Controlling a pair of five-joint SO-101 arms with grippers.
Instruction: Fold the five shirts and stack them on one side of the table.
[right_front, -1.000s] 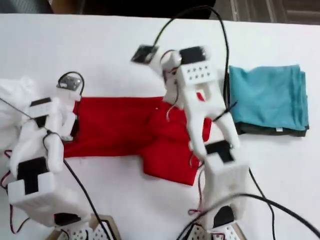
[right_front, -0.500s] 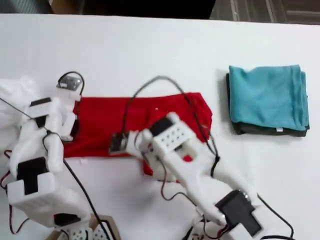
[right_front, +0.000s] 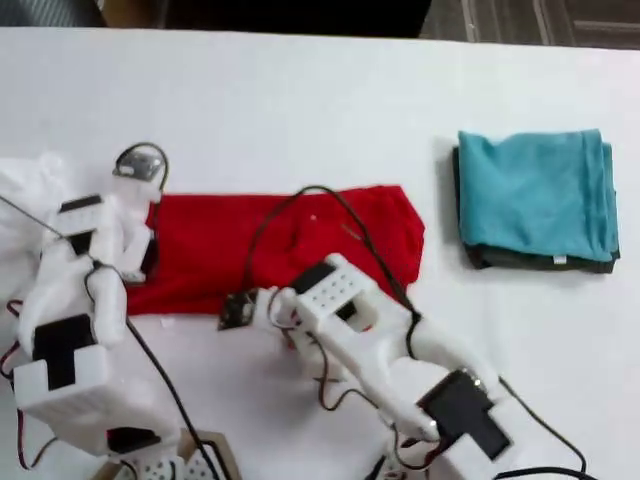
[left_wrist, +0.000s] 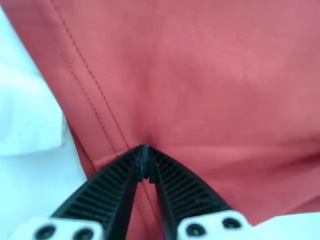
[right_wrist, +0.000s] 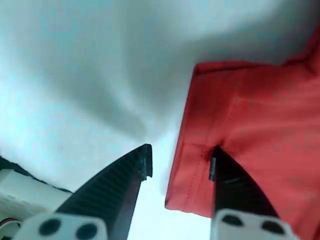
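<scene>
At the far left a white cloth (right_front: 25, 185) lies bunched at the edge of the worktop (right_front: 300, 100). Whether it is a shirt I cannot tell. Just beside it the left tool (left_wrist: 144, 167) is clenched on the red shirt (right_front: 230, 240), its tips pinching a pucker of fabric by a stitched seam at the shirt's left end. The red shirt lies flat across the middle of the worktop, seemingly part-folded into a long band. The right tool (right_wrist: 179, 164) is released, jaws spread astride a corner of the shirt on its near side, with one finger over bare worktop and the other over the hem.

The step in hand looks like taking that corner for the next fold. To do it well, the right tool should sink until one finger slips under the hem, then close well inside the edge. It should lift only enough to clear the cloth. The left pinch should serve as an anchor, so the band does not drag, and the fold should go over evenly, with the edges matched.

At the right, well apart from the red shirt, sits the stack: a folded teal shirt (right_front: 535, 190) resting on a dark shirt (right_front: 520, 263).
</scene>
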